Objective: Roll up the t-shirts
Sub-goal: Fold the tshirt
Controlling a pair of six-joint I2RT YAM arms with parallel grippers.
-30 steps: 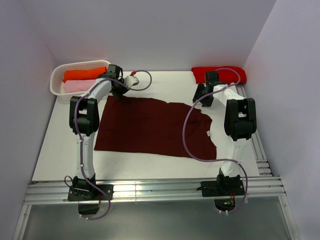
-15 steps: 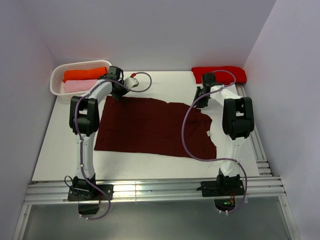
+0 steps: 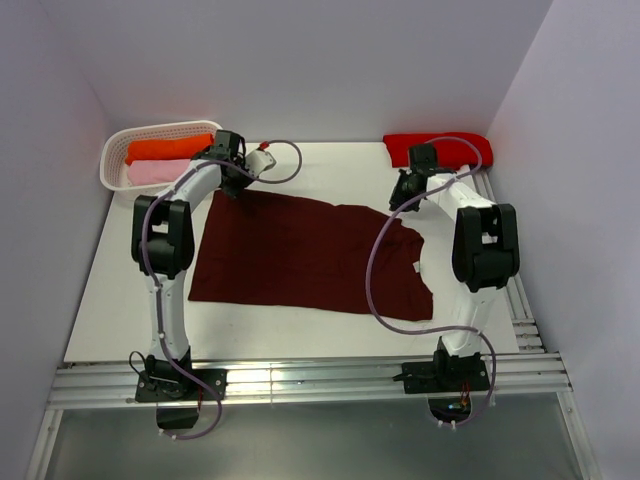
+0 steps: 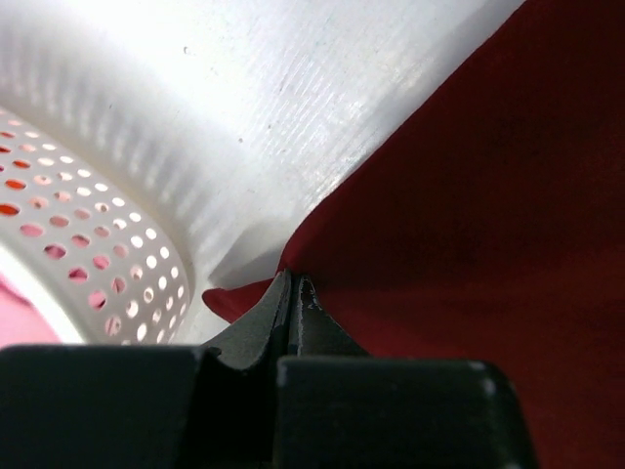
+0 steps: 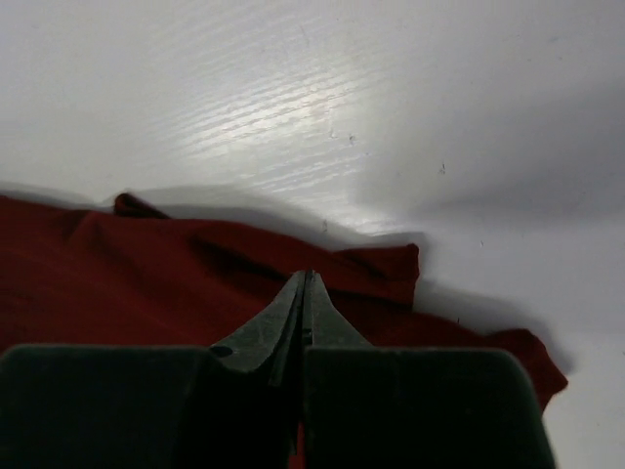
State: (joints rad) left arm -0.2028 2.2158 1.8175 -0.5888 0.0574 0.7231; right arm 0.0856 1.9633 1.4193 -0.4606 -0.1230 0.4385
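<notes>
A dark maroon t-shirt [image 3: 300, 255] lies spread flat on the white table. My left gripper [image 3: 230, 188] is down at the shirt's far left corner, beside the basket. In the left wrist view its jaws [image 4: 293, 280] are shut on that corner of maroon cloth [image 4: 469, 195], and a small flap sticks out to their left. My right gripper [image 3: 400, 198] sits at the shirt's far right corner. The right wrist view shows it [image 5: 308, 277] shut just above the rumpled maroon edge [image 5: 146, 274], with no cloth between the fingers.
A white perforated basket [image 3: 113, 160] at the back left holds a rolled orange t-shirt [image 3: 165, 148] and a pink one [image 3: 150, 173]; its wall [image 4: 98, 244] is close to my left gripper. A rolled red t-shirt [image 3: 465, 148] lies at the back right. Walls enclose the table.
My right gripper has closed just above the maroon shirt's far right edge, and its wrist has shifted slightly. The left gripper stays shut on the far left corner.
</notes>
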